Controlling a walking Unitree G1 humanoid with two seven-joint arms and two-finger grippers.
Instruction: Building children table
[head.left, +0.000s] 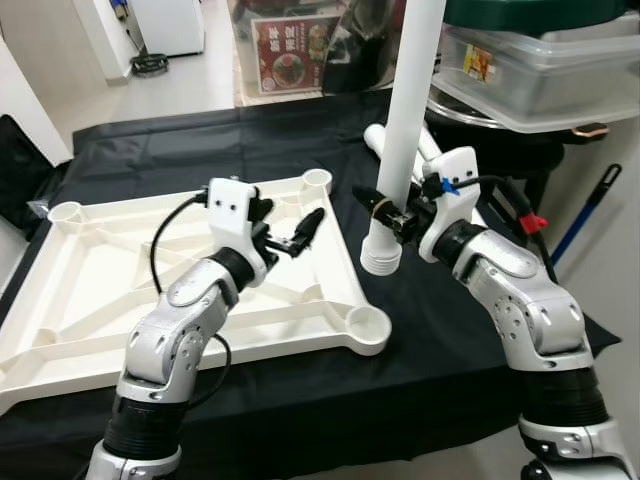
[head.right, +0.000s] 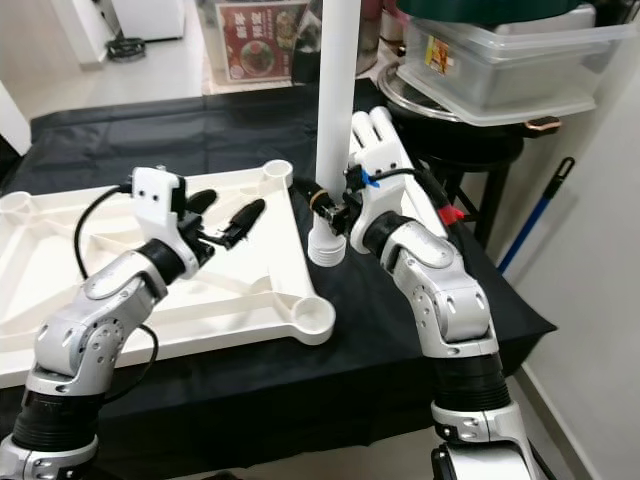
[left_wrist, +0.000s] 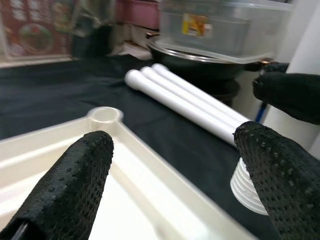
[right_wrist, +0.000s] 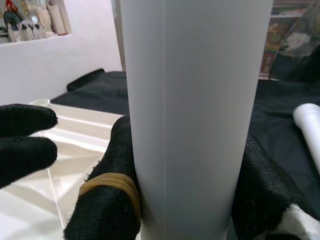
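The right gripper (head.left: 392, 210) pinches a white leg (head.left: 405, 130), holding it upright with its threaded end (head.left: 381, 255) just above the black cloth (head.left: 330, 400). In the right wrist view the two black fingers (right_wrist: 112, 195) press against either side of the leg, one wearing a tan rubber band (right_wrist: 111, 184).

Just to this gripper's left lies the white tabletop (head.left: 100, 300), upside down on the cloth with its ribs showing. Round sockets stand at its corners: one (head.left: 366, 325) lies near and below the leg's end, another (head.left: 316, 181) sits to the gripper's far left side, and a third (head.left: 65, 213) is well apart at the tabletop's far edge.

The left gripper (head.left: 290, 232) hovers over the tabletop with its fingers (left_wrist: 80, 180) spread wide and nothing between them, pointing toward the leg.

Behind the right gripper, three more legs (left_wrist: 185, 97) lie side by side on the cloth. Beyond them a dark pot (head.right: 450, 135) carries a clear plastic box (head.left: 540, 70) with a green lid. A blue-handled stick (head.left: 585, 215) leans to the right. A red poster (head.left: 290, 50) stands on a raised pale surface (head.left: 190, 85) past the table.
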